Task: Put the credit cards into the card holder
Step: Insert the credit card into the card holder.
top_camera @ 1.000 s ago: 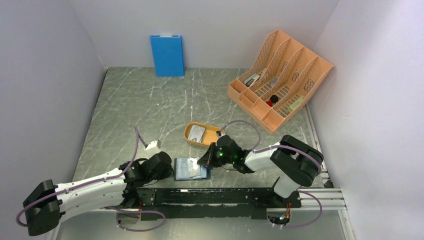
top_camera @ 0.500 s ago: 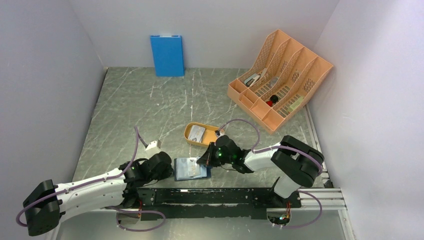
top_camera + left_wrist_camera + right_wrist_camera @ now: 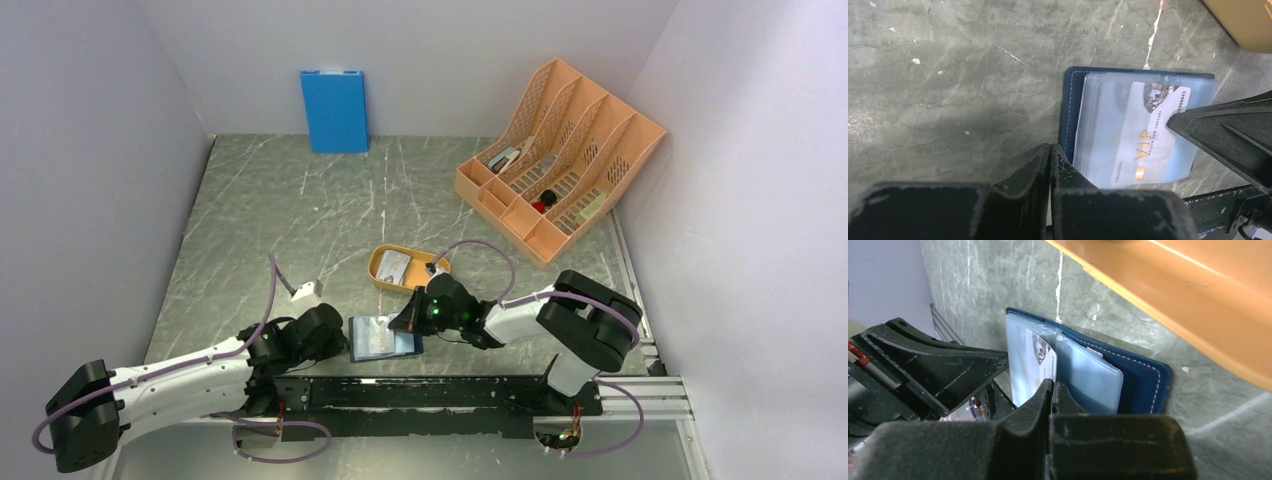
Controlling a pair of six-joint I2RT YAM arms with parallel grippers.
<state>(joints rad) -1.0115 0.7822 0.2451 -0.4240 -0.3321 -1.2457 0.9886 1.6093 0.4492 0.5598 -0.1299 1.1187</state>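
Wallet lies open at the table's near edge, between both arms. A VIP card sits in the top clear sleeve; I can't tell if it's fully seated. Left gripper is clenched on nothing, tips at the wallet's left edge. Right gripper has its fingers pressed together, tips at the card's edge; can't tell whether they pinch it or just push. Drive the card flat along the sleeve toward the left gripper, low and slow, so the plastic doesn't buckle. Use the left as a stop against sliding. Another card waits in the tray just behind.
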